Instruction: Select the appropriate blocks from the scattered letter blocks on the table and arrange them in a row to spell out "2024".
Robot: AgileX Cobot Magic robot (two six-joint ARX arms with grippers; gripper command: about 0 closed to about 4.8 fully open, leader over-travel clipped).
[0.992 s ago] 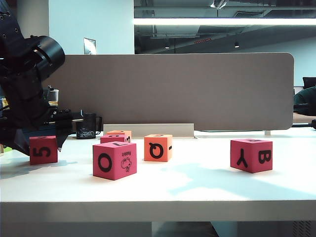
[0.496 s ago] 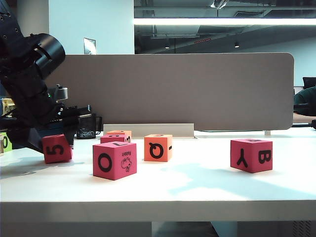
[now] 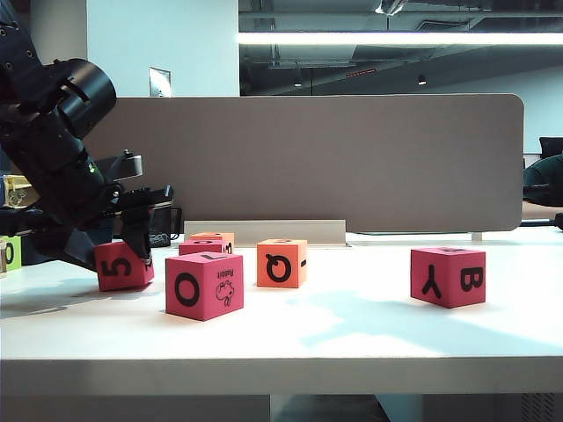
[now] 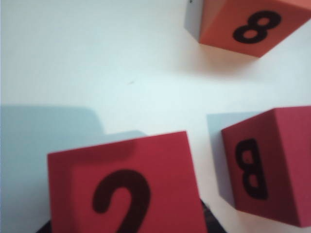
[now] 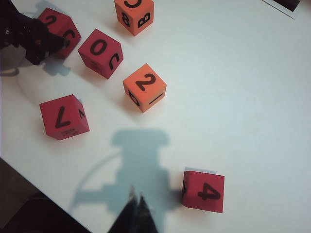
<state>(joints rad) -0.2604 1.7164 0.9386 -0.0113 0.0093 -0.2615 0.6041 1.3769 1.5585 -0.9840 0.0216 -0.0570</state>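
The left gripper has carried the red block marked 5 rightward — now tilted, just beside the O block — its wrist turned.

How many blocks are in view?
At least 7: red 2 in the left tool, 0 beside it, orange B behind, orange 2 central, 7 at the edge, 4 near the right tool, a green one at the exterior view's left edge.

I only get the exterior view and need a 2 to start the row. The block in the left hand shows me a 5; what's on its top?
Observer: The left wrist view shows a 2 on top of the held block in the left hand.
Operator: Any 4?
Observer: A red block with 4 on top lies near the right hand, untouched.
Operator: Another 2?
Observer: An orange block shows 2 on top, standing free.
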